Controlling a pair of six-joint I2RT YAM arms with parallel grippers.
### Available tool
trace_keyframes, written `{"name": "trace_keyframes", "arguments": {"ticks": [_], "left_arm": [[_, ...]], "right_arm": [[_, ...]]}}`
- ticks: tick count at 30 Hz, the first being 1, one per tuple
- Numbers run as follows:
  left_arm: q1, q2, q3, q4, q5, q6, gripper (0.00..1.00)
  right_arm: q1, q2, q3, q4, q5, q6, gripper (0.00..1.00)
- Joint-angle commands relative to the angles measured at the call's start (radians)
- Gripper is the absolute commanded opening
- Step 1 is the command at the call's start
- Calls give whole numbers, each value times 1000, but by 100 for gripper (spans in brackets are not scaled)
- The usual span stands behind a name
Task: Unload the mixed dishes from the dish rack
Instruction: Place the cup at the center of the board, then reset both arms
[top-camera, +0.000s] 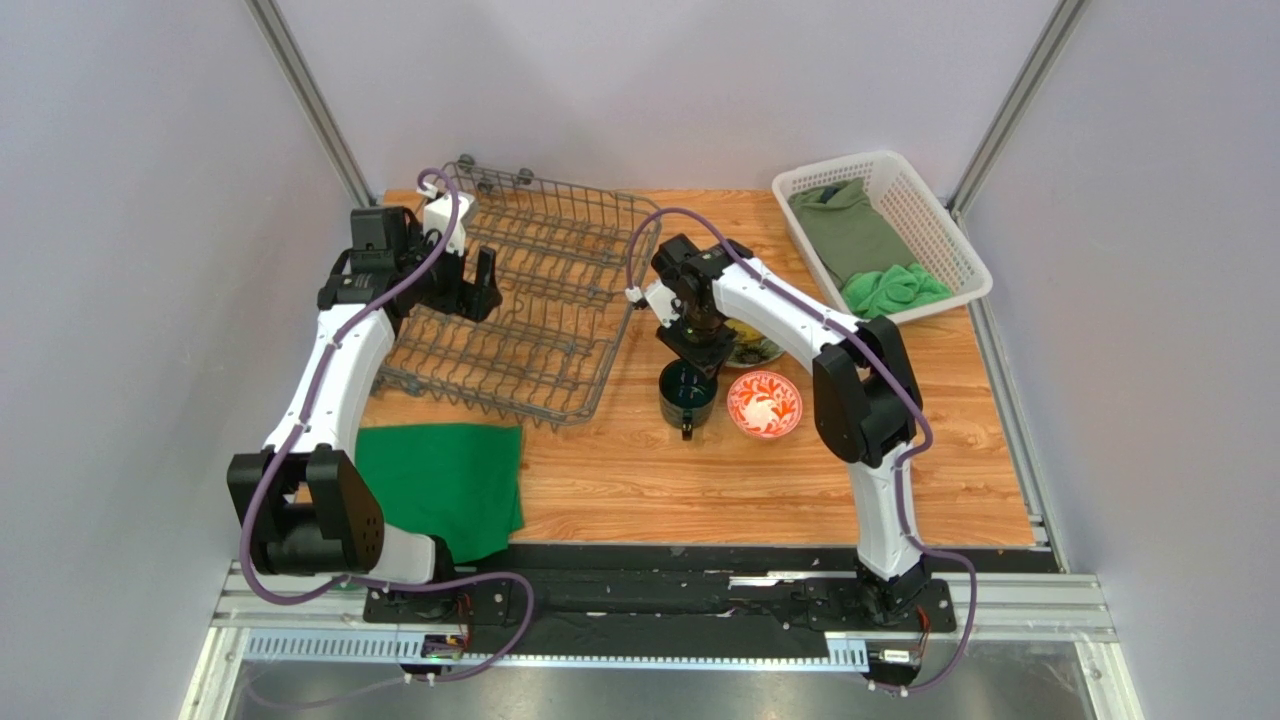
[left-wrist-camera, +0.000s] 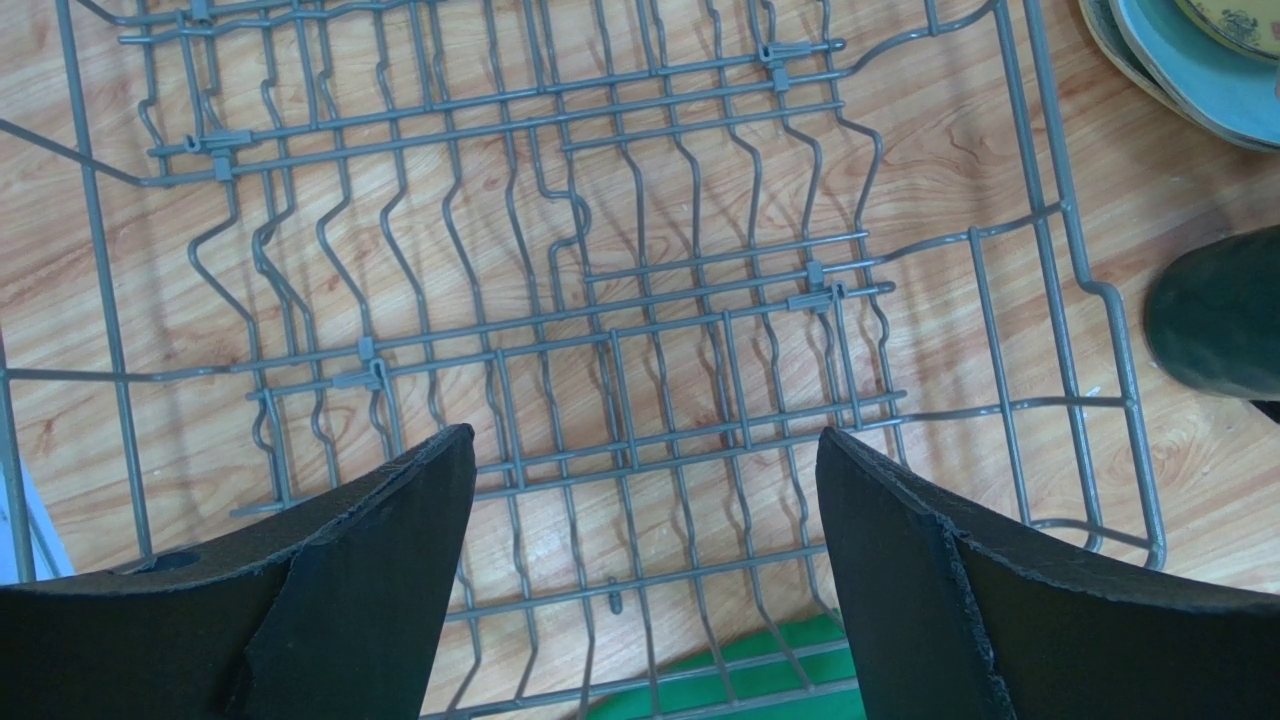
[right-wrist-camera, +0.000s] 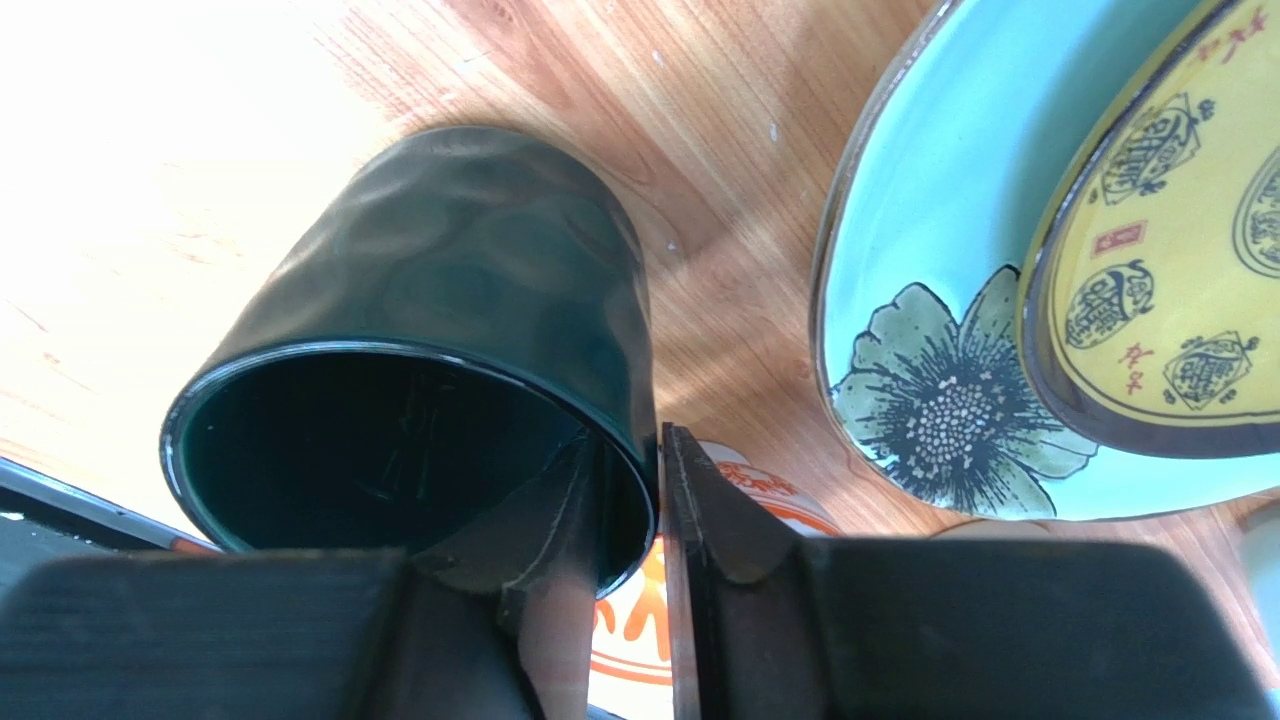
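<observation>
My left gripper (left-wrist-camera: 646, 450) hangs over the dish rack (top-camera: 526, 300) with its jaws spread wide and nothing between them; in its wrist view the two black fingers (left-wrist-camera: 376, 555) frame grey wire and upright tines, with the wooden table (top-camera: 676, 480) showing through. The rack sits at the far left of the table, and a flat green cloth (top-camera: 439, 480) lies just past its near edge. My right gripper (right-wrist-camera: 661, 480) is down on the dark green mug (right-wrist-camera: 451, 225), which stands upright on the wood just off the rack's near right corner. One finger (right-wrist-camera: 556, 525) reaches inside the mug and the other sits outside, so the mug wall runs between them at the rim. The gap is narrow, but I cannot tell whether the pads are pressing the wall or have just come free of it. Right beside the mug on its right is the small red-and-white patterned bowl (top-camera: 765, 404). Just behind the mug the yellow patterned plate (right-wrist-camera: 1187, 225) rests on top of the pale teal plate (right-wrist-camera: 932, 300), both flat on the table. A white lattice basket (top-camera: 962, 248) holding green cloths sits in the far right corner, well apart from the dishes.
</observation>
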Motion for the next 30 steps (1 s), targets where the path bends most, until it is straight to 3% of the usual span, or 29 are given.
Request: {"name": "trace_keyframes", "arguments": {"ticks": [1, 6, 17, 25, 30], "left_arm": [[-5, -13, -4, 23, 15, 26, 91], [-3, -18, -5, 23, 15, 29, 91], [-5, -44, -4, 38, 26, 9, 91], [-3, -69, -10, 90, -12, -38, 93], [-5, -75, -20, 147, -81, -74, 94]], "right_arm": [[8, 8, 53, -15, 24, -11, 25], [11, 2, 71, -21, 24, -7, 30], [3, -102, 131, 8, 90, -13, 57], [-73, -260, 82, 210, 152, 10, 92], [-202, -349, 21, 386, 122, 102, 97]]}}
